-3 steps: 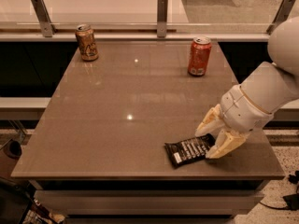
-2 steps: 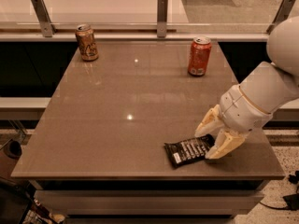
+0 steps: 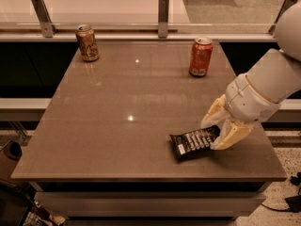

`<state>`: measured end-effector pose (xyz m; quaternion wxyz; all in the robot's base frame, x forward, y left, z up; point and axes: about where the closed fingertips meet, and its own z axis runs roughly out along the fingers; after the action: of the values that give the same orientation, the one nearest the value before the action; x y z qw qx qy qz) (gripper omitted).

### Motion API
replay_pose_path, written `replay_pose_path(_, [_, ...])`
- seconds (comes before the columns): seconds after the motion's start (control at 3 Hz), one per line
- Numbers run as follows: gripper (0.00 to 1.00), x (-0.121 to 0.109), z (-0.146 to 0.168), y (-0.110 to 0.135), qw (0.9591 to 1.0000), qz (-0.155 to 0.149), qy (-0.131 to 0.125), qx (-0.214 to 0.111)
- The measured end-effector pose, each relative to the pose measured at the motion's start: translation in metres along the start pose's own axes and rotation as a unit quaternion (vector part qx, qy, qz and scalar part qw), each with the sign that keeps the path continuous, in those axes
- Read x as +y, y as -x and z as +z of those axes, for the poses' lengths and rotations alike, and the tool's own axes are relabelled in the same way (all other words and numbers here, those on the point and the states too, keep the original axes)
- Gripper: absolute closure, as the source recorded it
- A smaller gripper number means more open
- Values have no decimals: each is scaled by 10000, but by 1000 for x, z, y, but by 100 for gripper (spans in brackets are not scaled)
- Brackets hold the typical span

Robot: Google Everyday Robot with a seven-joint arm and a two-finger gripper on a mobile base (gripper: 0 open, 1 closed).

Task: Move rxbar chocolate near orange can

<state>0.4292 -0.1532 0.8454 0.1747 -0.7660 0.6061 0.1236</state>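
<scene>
Camera view, looking down on my bench (image 3: 117, 102), a brown glossy top with a few light spots reflected in it. Far left corner: the orange can (image 3: 87, 43), dull tan-orange with dark markings and a silver top, upright, close to the bench's back edge. Behind it a pale rail runs along the back, with one metal post (image 3: 43, 15) to the can's left and a second post (image 3: 163, 15) near the middle. Back right: a second can (image 3: 201, 56), brighter red-orange with a paler lower band, upright, set a little further in from the back edge than the first. The two cans stand well apart, with bare bench between them. Front right: the rxbar chocolate (image 3: 193, 142), a black wrapper with white lettering, held just above the bench and slightly askew, its left end nearer the front edge and its right end raised toward the back. It sits well apart from the orange can, on the opposite corner of the bench, and nearer the red-orange can than the tan one. My pincer (image 3: 211, 136) is down at the bar's right end, closed on it, with one cream finger (image 3: 214, 114) on the far side of the wrapper and the other (image 3: 230, 134) on the near side, the bar's end between them. My white arm (image 3: 263, 88) comes in from the right edge, over the bench's right side.
</scene>
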Motion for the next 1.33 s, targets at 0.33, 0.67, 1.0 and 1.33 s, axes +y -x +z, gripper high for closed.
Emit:
replay_pose_path(0.33, [100, -17, -32, -8, 9993, 179, -173, 281])
replay_pose_path(0.67, [100, -36, -60, -12, 9977, 333, -372, 451])
replay_pose_path(1.0, [100, -63, -88, -11, 9943, 507, -802, 485])
replay_pose_path(1.33, [100, -93, -107, -1, 9905, 510, -1203, 421])
